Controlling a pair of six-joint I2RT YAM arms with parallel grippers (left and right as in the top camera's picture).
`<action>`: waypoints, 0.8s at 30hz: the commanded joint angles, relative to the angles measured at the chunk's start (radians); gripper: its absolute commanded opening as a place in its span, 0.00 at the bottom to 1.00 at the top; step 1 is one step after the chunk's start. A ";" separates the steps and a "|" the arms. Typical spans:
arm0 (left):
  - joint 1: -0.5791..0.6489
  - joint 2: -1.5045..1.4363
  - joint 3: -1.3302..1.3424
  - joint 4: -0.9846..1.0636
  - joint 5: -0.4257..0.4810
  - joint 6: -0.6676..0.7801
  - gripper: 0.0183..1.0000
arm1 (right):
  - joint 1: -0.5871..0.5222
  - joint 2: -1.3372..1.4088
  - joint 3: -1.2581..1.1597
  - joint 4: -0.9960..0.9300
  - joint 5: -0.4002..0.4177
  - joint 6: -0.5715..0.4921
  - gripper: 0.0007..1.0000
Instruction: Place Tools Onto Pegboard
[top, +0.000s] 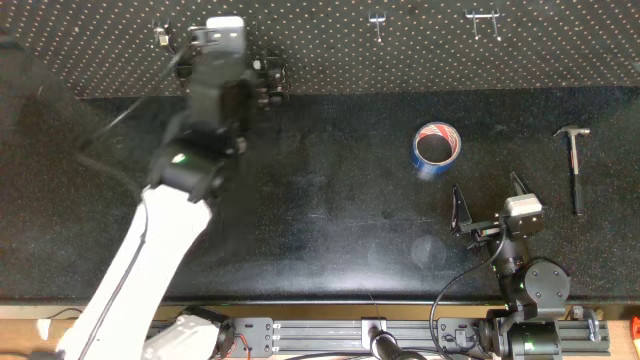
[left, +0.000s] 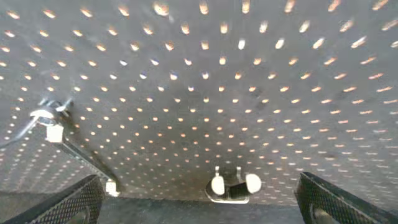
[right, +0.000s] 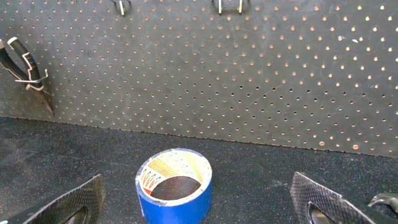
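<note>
My left gripper (left: 199, 210) is raised close against the black pegboard (left: 249, 93), open, with nothing between its fingers. Just ahead of it a pair of pliers hangs on the board. A slim dark tool (left: 68, 146) hangs on the board beside it. The blue tape roll (top: 436, 148) stands on the black table, and the same tape roll (right: 174, 185) is right in front of my right gripper (top: 490, 205). That gripper is held above the table near the front, open and empty. A hammer (top: 574, 165) lies at the far right.
Two bare hooks (top: 378, 22) (top: 483, 20) sit on the upper right of the pegboard (top: 420, 50). Another small hook (top: 160, 37) is at the upper left. The left arm (top: 170, 220) stretches across the left half of the black table (top: 330, 220).
</note>
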 joint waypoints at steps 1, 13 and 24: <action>0.128 -0.250 -0.136 -0.052 0.280 -0.003 1.00 | 0.008 -0.007 -0.003 -0.005 0.002 -0.014 0.98; 0.170 -0.733 -0.329 -0.227 0.272 -0.002 1.00 | 0.008 -0.007 -0.003 -0.005 0.002 -0.014 0.98; 0.170 -0.750 -0.329 -0.259 0.394 -0.010 1.00 | 0.008 -0.007 -0.003 -0.005 0.002 -0.014 0.98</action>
